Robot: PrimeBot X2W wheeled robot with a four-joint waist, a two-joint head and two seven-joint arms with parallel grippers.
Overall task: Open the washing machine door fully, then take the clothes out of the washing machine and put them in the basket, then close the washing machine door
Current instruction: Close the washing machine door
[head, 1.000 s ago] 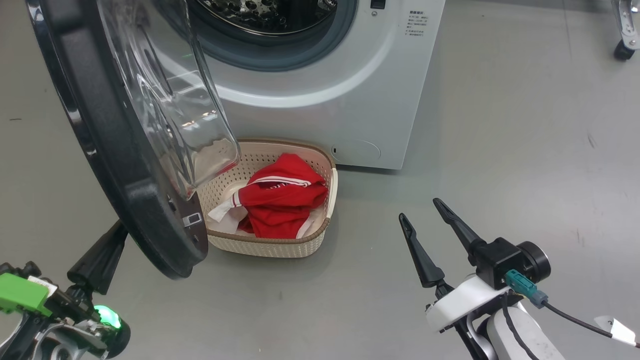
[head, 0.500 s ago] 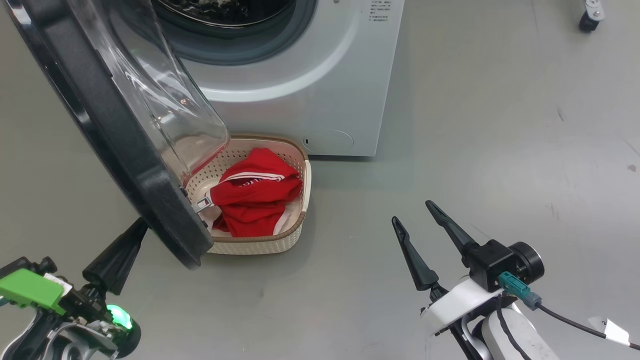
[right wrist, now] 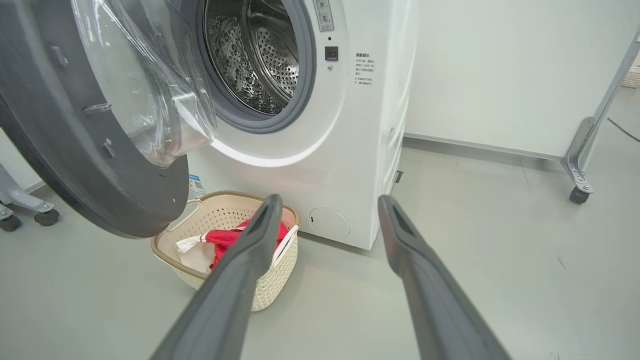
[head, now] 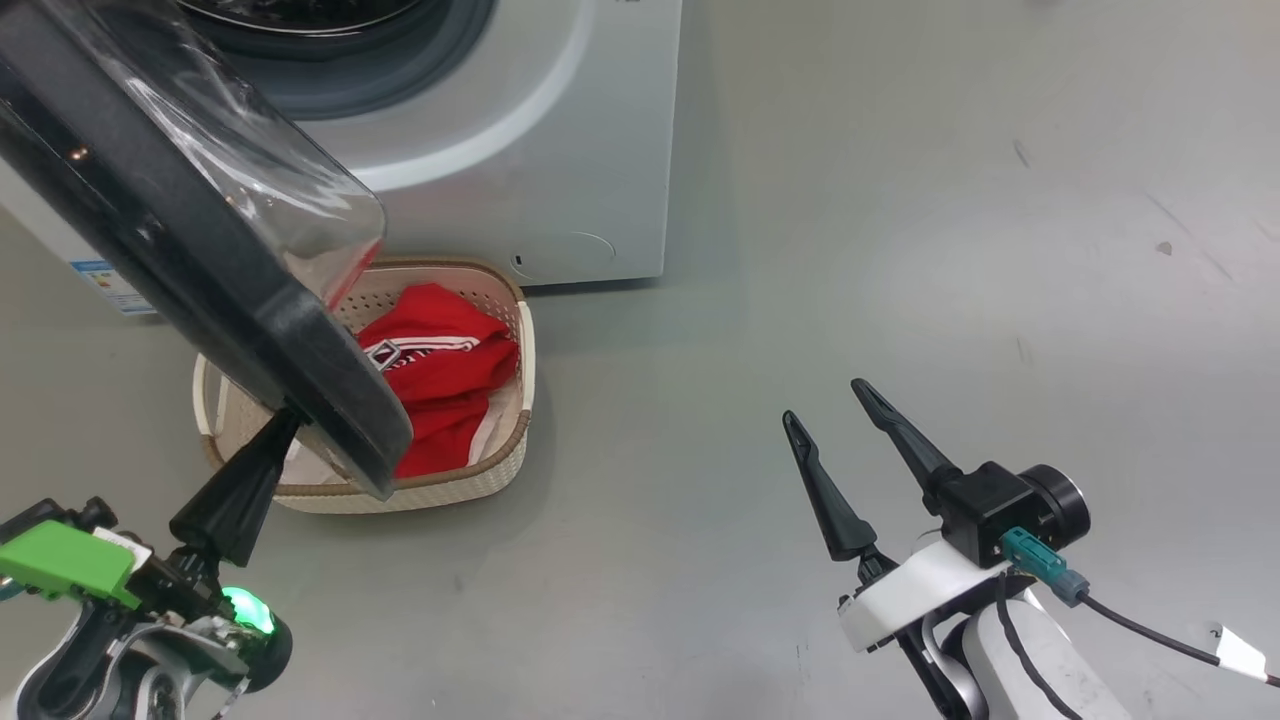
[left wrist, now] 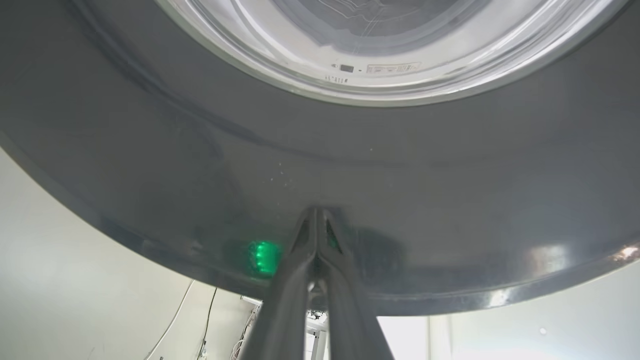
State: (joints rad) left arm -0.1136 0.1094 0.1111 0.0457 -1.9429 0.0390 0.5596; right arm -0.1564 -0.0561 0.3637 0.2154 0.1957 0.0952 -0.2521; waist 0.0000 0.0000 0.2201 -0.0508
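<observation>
Step in hand, by judgement: closing. Left claw (left wrist: 316, 212) pinched shut, holding nothing, tips pressed on outer face of large round glossy black-rimmed washing machine door (head: 200, 300), half open. Best: push near free edge, follow hinge arc, press until latch catches on big white front-loading washing machine (head: 560, 150). Right claw (head: 825, 400) spread wide, empty, well apart. Small cream perforated plastic basket (head: 430, 495) on floor (head: 900, 200) under door holds red white-striped clothes (head: 440, 360); visible part of perforated steel drum (right wrist: 260, 65) looks empty
</observation>
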